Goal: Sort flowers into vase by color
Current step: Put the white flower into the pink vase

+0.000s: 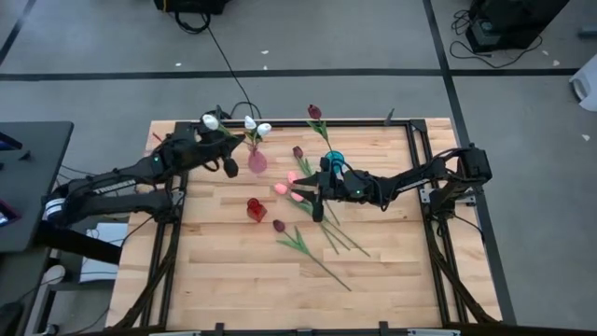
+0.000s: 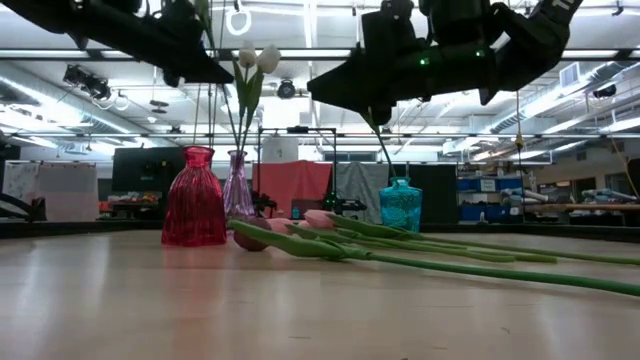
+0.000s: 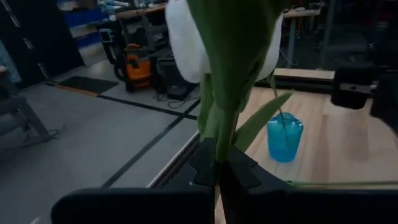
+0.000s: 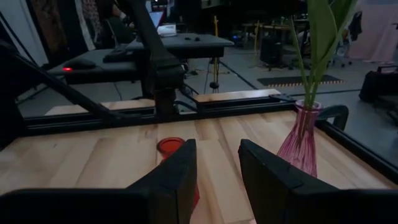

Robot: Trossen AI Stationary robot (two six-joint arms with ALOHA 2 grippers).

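My left gripper (image 1: 224, 157) is raised beside the pink vase (image 1: 256, 161) and shut on a white tulip (image 3: 186, 37), whose head (image 1: 211, 121) shows beside the arm. Two white tulips (image 1: 256, 125) stand in that pink vase. A maroon tulip (image 1: 314, 112) stands in the teal vase (image 1: 334, 159). The red vase (image 1: 255, 209) holds nothing. Pink tulips (image 1: 287, 189) and two maroon ones (image 1: 278, 225) lie flat on the table. My right gripper (image 4: 217, 168) is open and hovers above the pink tulips, pointing toward the red vase (image 4: 169, 146). My left gripper pinches the white tulip's green stem (image 3: 224, 140) between its two fingers (image 3: 208, 165), a little below the head, where the leaves start. The tulip is lifted clear of the table. Its head stands above the fingers.
The three vases stand close together on the far half of the table (image 1: 233, 289): pink (image 2: 237, 190), red (image 2: 195, 195), teal (image 2: 400, 205). Long stems (image 2: 480, 262) of the lying flowers trail toward the right and near side. A black metal frame borders the table.
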